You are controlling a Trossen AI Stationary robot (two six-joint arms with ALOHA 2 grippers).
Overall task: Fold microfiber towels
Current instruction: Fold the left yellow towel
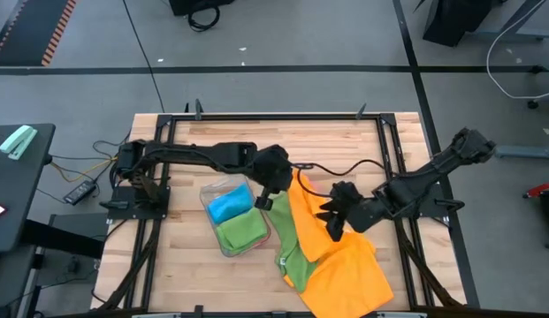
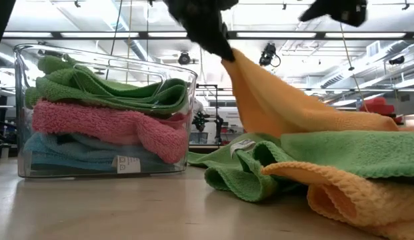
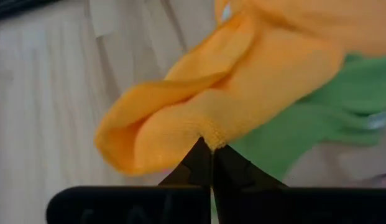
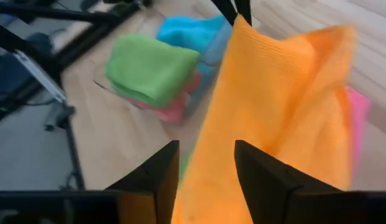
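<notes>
An orange microfiber towel (image 1: 340,256) lies over a green towel (image 1: 290,252) right of the table's middle, with one corner raised. My left gripper (image 1: 287,179) is shut on that raised corner, and it also shows at the top of the low view (image 2: 217,47). My right gripper (image 1: 332,221) hovers open over the orange towel's middle; in its wrist view (image 4: 205,171) orange cloth fills the gap between the fingers. A clear tray (image 1: 206,199) left of the towels holds folded green, pink and blue towels (image 2: 107,123). My left gripper pinches the orange towel's corner (image 3: 211,138) between its two shut fingers, at their free ends, slanting down from the table's left. That corner is lifted clear; the cloth slopes down from it in a tent (image 2: 287,107), and its lower part lies on the green towel and the table. My right gripper: whether its open fingers touch the orange towel I cannot tell.
The tray (image 2: 20,100) stands close to the left of the lifted corner. A bit of pink cloth (image 4: 357,106) shows beyond the orange towel. Bare wood lies at the table's far side and near left. Black frame rails run along the table's edges.
</notes>
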